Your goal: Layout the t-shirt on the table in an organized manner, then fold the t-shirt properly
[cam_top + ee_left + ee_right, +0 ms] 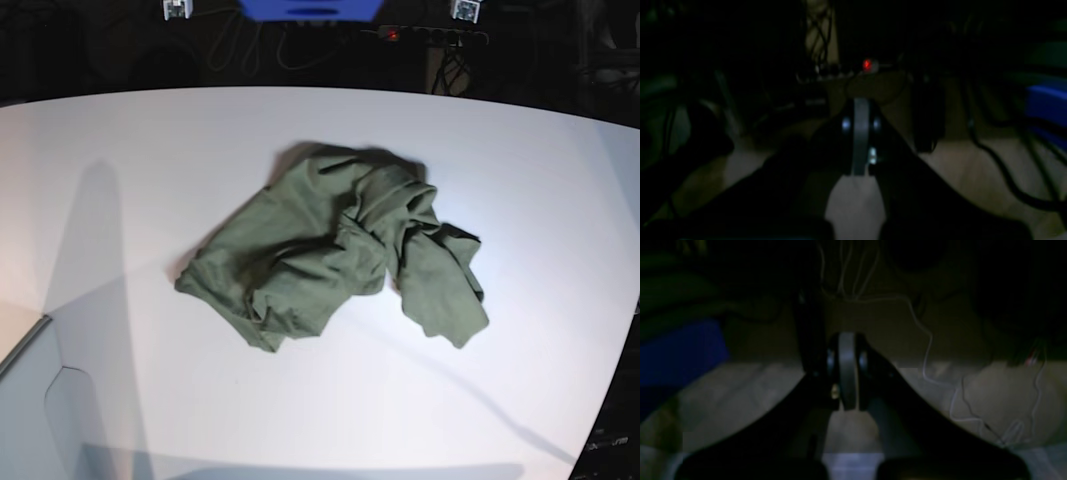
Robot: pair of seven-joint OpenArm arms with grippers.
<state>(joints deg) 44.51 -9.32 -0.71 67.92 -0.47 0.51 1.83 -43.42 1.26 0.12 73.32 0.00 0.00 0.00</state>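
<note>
The olive-green t-shirt (335, 245) lies crumpled in a heap near the middle of the white table (120, 180) in the base view. Its folds bunch up and one flap trails toward the lower right. Neither arm shows in the base view. My left gripper (860, 133) appears in the dark left wrist view with its jaws pressed together and nothing between them. My right gripper (847, 370) looks the same in the right wrist view, shut and empty. Both wrist views look out over a dim floor, away from the t-shirt.
A blue object (310, 8) and a power strip with a red light (392, 34) sit beyond the table's far edge. Cables (927, 350) trail across the dim floor in the wrist views. A grey panel (30, 400) stands at the table's lower left corner.
</note>
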